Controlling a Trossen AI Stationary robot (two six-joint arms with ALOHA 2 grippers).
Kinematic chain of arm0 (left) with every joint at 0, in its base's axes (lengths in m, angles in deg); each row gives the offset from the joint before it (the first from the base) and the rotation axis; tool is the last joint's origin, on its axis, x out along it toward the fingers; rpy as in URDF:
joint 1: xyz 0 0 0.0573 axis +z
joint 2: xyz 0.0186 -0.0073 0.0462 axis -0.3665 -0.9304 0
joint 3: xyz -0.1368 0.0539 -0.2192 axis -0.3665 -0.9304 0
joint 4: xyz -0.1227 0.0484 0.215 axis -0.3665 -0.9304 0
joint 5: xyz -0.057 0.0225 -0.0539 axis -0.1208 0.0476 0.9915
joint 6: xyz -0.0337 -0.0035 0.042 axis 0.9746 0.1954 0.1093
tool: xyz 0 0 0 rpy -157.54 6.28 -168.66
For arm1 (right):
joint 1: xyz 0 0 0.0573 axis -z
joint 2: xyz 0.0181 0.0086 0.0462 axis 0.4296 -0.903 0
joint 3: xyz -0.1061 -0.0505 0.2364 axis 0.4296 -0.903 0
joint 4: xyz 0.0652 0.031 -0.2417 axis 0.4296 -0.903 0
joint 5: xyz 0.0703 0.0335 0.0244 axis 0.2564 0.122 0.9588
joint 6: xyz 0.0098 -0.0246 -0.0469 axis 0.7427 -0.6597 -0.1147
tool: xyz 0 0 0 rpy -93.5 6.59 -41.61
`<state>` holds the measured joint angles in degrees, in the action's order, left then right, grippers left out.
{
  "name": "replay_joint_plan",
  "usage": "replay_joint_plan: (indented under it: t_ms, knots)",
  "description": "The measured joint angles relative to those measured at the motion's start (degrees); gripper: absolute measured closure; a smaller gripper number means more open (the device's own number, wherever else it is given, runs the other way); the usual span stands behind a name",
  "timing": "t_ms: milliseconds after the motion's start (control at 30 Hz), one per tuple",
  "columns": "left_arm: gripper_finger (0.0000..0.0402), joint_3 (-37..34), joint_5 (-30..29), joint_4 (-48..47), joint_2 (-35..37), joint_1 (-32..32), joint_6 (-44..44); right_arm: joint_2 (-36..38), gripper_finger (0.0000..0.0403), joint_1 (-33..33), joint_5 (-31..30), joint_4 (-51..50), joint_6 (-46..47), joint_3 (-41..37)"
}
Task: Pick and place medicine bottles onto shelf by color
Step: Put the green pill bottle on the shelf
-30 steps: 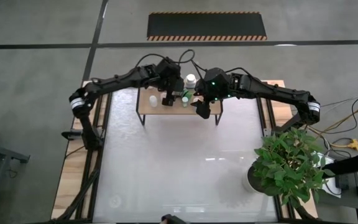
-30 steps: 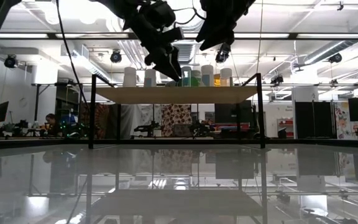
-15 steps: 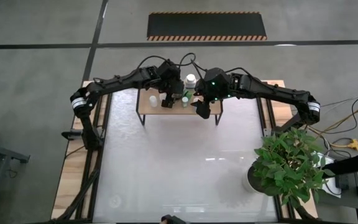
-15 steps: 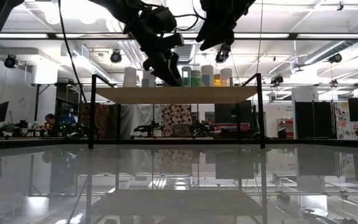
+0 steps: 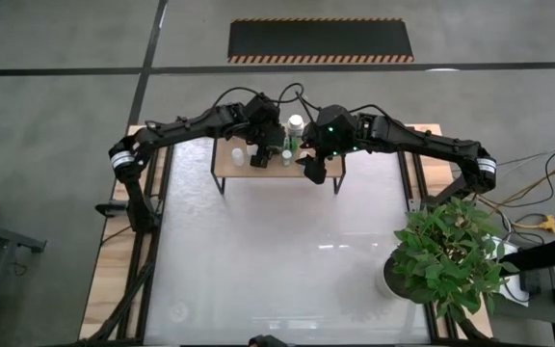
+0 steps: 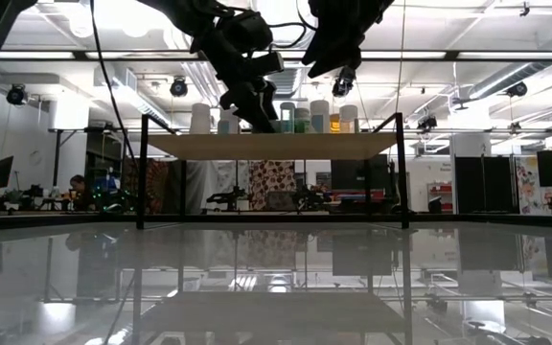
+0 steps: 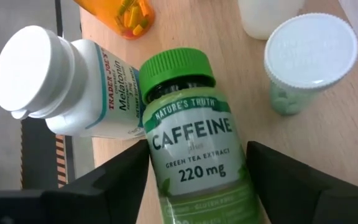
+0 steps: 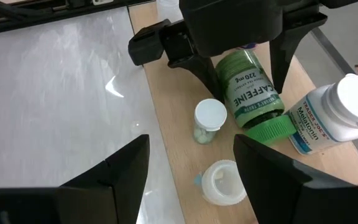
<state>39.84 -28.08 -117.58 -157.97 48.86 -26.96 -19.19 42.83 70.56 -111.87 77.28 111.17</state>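
Note:
On the light-wood shelf (image 5: 227, 166) a green caffeine bottle (image 7: 194, 149) lies tilted, its green cap (image 8: 271, 129) against a white melatonin bottle (image 8: 325, 118). My left gripper (image 5: 258, 152) reaches down over it, one finger on either side of its body, the jaws standing wide. A small clear bottle with a white cap (image 8: 209, 118) stands upright beside it. An orange bottle (image 7: 126, 12) sits farther off. My right gripper (image 5: 311, 172) hangs open above the shelf's right part, with nothing between its fingers. My left gripper has its fingers (image 7: 114, 180) along the two sides of the green bottle's body (image 7: 166, 168), toward its base end. They slant down from the shelf's left, with the cap pointing away from them. Whether the fingers touch the bottle I cannot tell.
A low white jar (image 8: 222, 180) and more pale-capped bottles (image 6: 319, 115) stand on the shelf. A potted green plant (image 5: 451, 255) is at the table's right near corner. The glossy white tabletop (image 5: 277, 260) stretches in front of the shelf.

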Motion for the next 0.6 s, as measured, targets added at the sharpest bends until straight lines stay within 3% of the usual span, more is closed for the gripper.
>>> replay_joint_plan:
  t_ms: [333,600]
  knots:
    - [0.0187,0.3,-0.5,-0.3,0.4,0.0,0.0,0.0,0.0179,0.0,0.0,0.0,0.0,0.0]
    - [0.0189,0.7,-0.7,0.3,7.1,0.0,0.0,0.0,0.0179,0.0,0.0,1.9,-0.2,0.0]
